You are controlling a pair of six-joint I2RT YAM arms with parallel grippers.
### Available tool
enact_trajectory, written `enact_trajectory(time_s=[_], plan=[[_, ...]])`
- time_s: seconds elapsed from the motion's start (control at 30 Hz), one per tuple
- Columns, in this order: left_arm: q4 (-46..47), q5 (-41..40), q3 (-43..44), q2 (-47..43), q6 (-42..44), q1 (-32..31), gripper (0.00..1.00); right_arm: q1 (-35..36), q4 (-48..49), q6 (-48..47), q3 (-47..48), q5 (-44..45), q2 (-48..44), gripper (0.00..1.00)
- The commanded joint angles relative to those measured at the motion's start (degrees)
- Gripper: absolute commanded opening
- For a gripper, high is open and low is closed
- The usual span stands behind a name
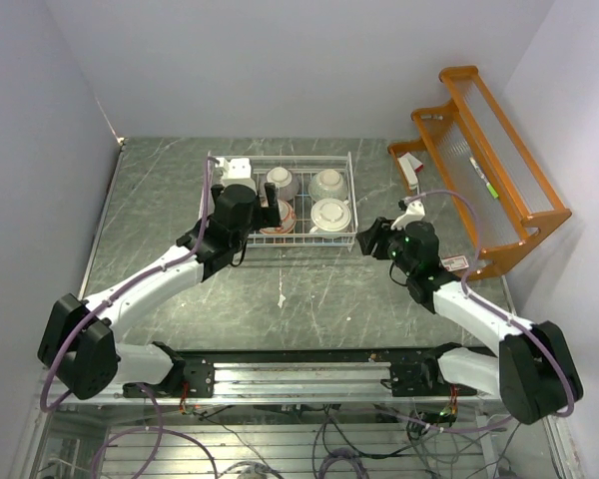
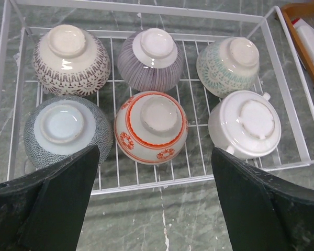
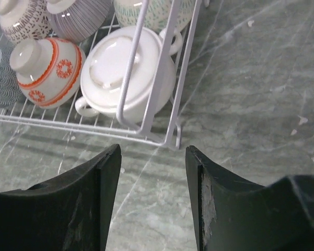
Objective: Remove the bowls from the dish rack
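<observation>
The white wire dish rack (image 1: pixel 280 158) stands at the table's far middle. Several bowls sit upside down in it. In the left wrist view the rack (image 2: pixel 152 181) holds a brown-patterned bowl (image 2: pixel 70 60), a purple-striped bowl (image 2: pixel 150 60), a teal-patterned bowl (image 2: pixel 230 65), a grey dotted bowl (image 2: pixel 65 130), a red-and-white bowl (image 2: pixel 152 123) and a cream bowl with a handle (image 2: pixel 248 125). My left gripper (image 1: pixel 270 215) is open and empty above the rack's near edge (image 2: pixel 155 150). My right gripper (image 1: pixel 367 238) is open and empty, just outside the rack's near right corner (image 3: pixel 153 147), facing the cream bowl (image 3: pixel 128 68).
An orange wooden shelf rack (image 1: pixel 489 160) stands against the right wall, with a small white-and-red item (image 1: pixel 411 168) at its near end. Walls close the table at the back and sides. The arms' base rail (image 1: pixel 299 364) runs along the near edge.
</observation>
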Motion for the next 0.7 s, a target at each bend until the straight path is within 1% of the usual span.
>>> enact_trajectory(time_s=[0.0,0.1,0.2,0.27,0.3,0.4,0.57,0.67], plan=[[2.8,-5.2,0.2,1.5,-1.3,-0.2,0.98,0.8,2.2,-0.7,6.6,0.6,4.0,0.52],[3.6,-5.7,0.1,2.8,-0.8,-0.2,0.92,1.5,0.8,-2.3,10.2,1.6,7.0,0.52],[6.6,-6.2,-0.8,4.0,0.6,-0.2,0.92,1.8,-0.3,-4.3,13.0,3.6,10.4,0.52],[6.7,-6.8,-0.1,5.5,1.8,-0.2,0.93,1.8,-0.3,-6.2,15.2,4.5,13.0,0.52],[6.1,-7.3,0.6,6.3,2.1,-0.2,0.93,1.9,-0.5,-6.6,16.6,4.9,14.5,0.48],[5.1,-9.1,2.0,8.6,2.6,-0.2,0.93,1.9,-1.4,-7.0,20.5,4.6,19.0,0.33],[5.0,-8.7,1.9,9.7,2.6,-0.3,0.92,3.1,-2.4,-7.0,24.7,5.3,23.9,0.15],[4.7,-8.1,0.7,8.6,1.6,-0.2,0.92,4.6,-1.4,-6.5,24.9,6.2,25.1,0.06]])
